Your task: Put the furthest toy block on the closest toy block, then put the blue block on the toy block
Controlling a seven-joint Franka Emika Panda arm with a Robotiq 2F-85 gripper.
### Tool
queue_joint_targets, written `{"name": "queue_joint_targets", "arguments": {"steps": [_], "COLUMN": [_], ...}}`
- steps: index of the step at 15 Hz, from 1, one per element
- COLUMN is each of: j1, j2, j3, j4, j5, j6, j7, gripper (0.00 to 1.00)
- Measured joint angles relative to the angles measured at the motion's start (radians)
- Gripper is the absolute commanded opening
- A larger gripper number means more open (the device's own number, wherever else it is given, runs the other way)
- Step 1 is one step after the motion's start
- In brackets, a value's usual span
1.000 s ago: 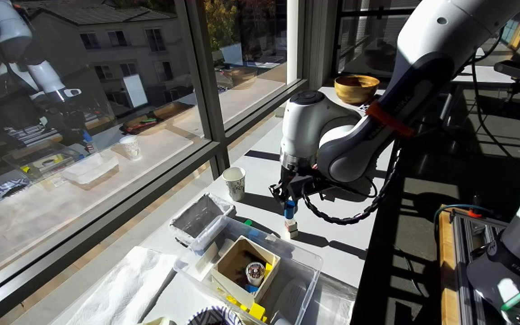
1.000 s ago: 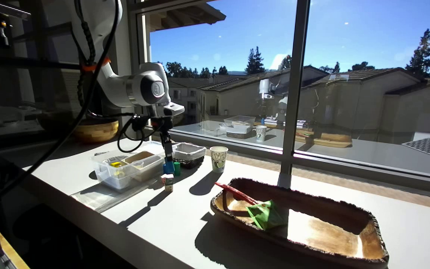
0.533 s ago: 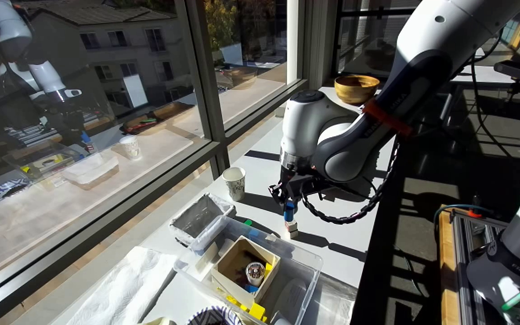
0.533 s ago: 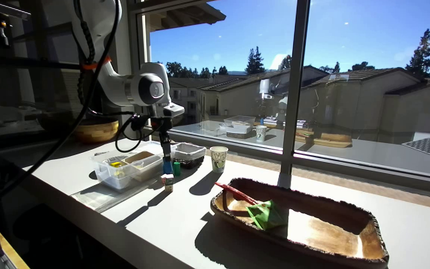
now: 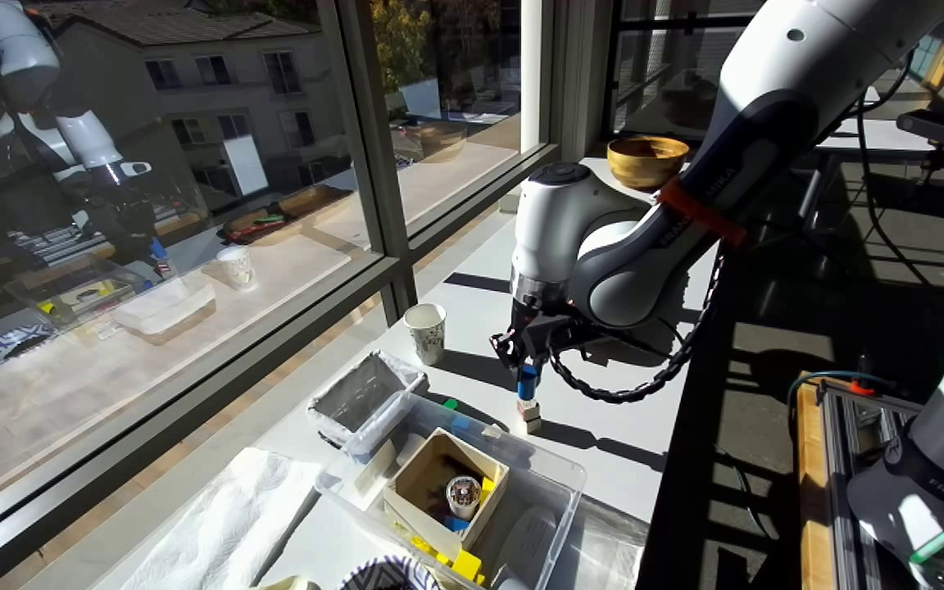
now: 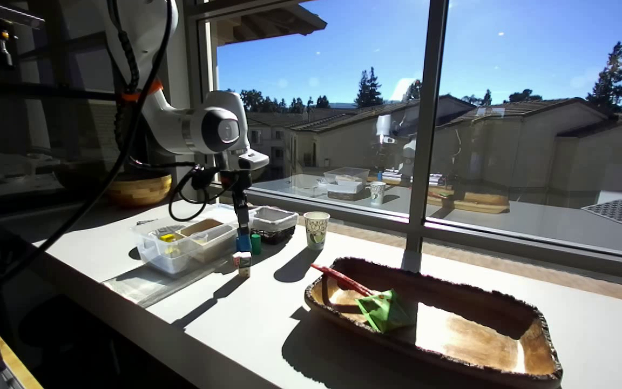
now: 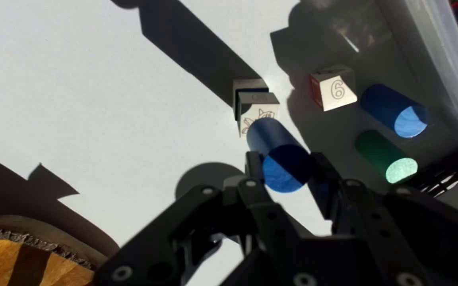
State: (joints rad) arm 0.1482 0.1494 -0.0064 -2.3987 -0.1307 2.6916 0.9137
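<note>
Near the wrist view's middle, the gripper (image 7: 286, 163) pinches the blue block (image 7: 278, 153) over two stacked toy blocks (image 7: 257, 108), contact beneath unclear.

“FRANKA” on robot base (image 5: 919, 500), “MIKA” on arm (image 5: 755, 143), 6 or 9 on lone block (image 7: 335, 91)

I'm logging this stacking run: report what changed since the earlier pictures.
In the last half-second, the gripper and the blue block it holds stayed practically in place. Nothing was newly grasped or let go. The stacked toy blocks, paper cup and wooden tray stayed put.
</note>
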Motion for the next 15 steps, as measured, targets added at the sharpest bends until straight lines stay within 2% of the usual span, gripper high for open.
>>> {"name": "queue_joint_targets", "arguments": {"steps": [15], "j1": [-0.014], "j2": [0.001], "j3": [0.001], "j4": [-0.009], "j5": [0.081], "j6": [0.000], "j7": [-0.109], "gripper": [0.09]}}
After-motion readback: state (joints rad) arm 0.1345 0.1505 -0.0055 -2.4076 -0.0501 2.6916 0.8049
